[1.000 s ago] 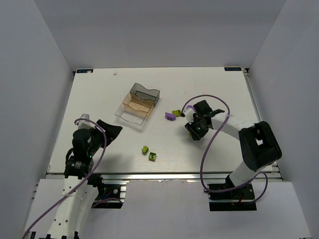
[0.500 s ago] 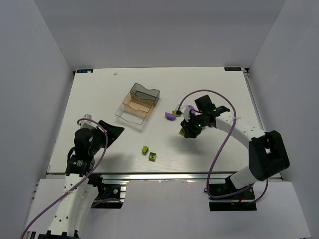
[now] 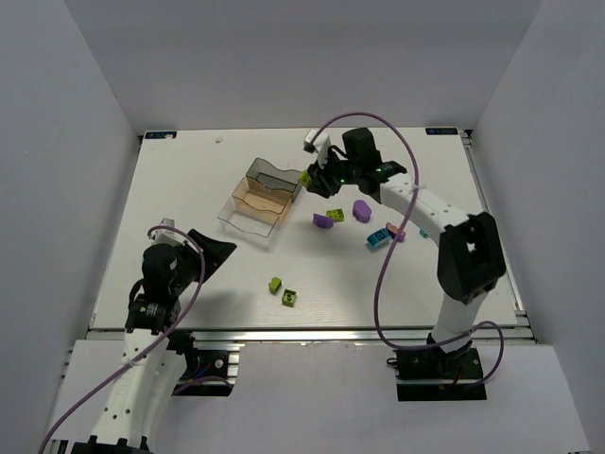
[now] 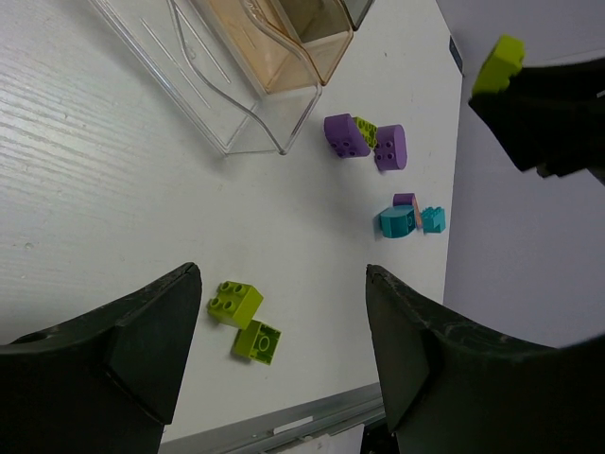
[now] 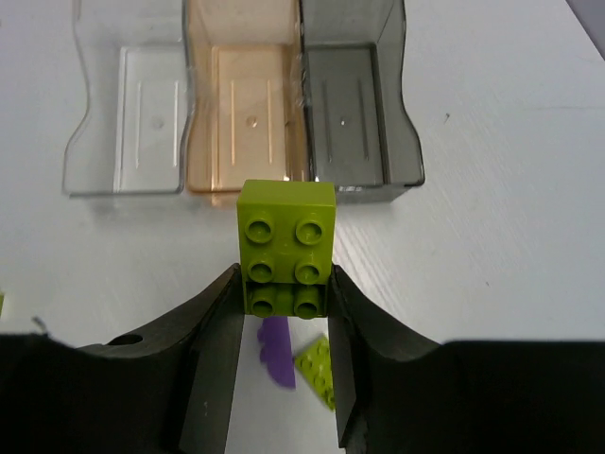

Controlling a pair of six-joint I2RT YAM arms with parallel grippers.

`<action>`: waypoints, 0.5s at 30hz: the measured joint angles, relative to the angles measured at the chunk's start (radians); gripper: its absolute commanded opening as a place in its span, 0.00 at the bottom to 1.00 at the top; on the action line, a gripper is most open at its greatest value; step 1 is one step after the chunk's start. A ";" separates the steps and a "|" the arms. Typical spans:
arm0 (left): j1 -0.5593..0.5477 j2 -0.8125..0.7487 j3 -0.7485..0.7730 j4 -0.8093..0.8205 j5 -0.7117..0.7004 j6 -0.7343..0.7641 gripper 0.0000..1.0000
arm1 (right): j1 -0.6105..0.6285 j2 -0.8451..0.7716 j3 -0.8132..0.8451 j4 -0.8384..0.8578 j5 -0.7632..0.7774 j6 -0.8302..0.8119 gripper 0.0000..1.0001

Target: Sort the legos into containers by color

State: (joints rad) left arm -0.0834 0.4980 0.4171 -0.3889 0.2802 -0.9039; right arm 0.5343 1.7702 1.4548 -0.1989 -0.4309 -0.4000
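Observation:
My right gripper (image 3: 315, 177) is shut on a lime green lego (image 3: 305, 177) and holds it in the air just right of the smoky grey container (image 3: 275, 178). In the right wrist view the lime lego (image 5: 287, 248) sits between my fingers, in front of the clear (image 5: 123, 180), orange (image 5: 213, 142) and grey (image 5: 406, 142) containers, all empty. My left gripper (image 3: 214, 250) is open and empty at the near left. Two lime legos (image 4: 235, 302) lie on the table between its fingers in the left wrist view.
Loose legos lie right of the containers: a purple one (image 3: 324, 221), a lime one (image 3: 335, 216), another purple one (image 3: 360, 209), a cyan one (image 3: 378, 236) and more cyan and purple near it (image 3: 421, 232). White walls enclose the table.
My right gripper has lifted the lime lego from the pile and carried it far and left, up to the grey container. The left arm has not moved.

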 measured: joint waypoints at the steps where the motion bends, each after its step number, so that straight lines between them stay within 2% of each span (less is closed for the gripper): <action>1: 0.000 -0.002 -0.002 0.000 0.000 0.000 0.79 | 0.010 0.051 0.035 0.020 0.008 0.012 0.00; 12: 0.000 -0.040 -0.015 -0.034 -0.009 -0.004 0.79 | 0.063 0.320 0.256 0.203 0.142 0.163 0.00; 15: 0.000 -0.053 -0.015 -0.046 -0.010 -0.006 0.79 | 0.063 0.400 0.341 0.223 0.176 0.200 0.06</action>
State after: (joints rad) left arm -0.0834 0.4454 0.4023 -0.4351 0.2703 -0.9100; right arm 0.5968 2.1704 1.7958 0.0238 -0.2550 -0.2001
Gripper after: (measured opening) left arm 0.794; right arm 0.420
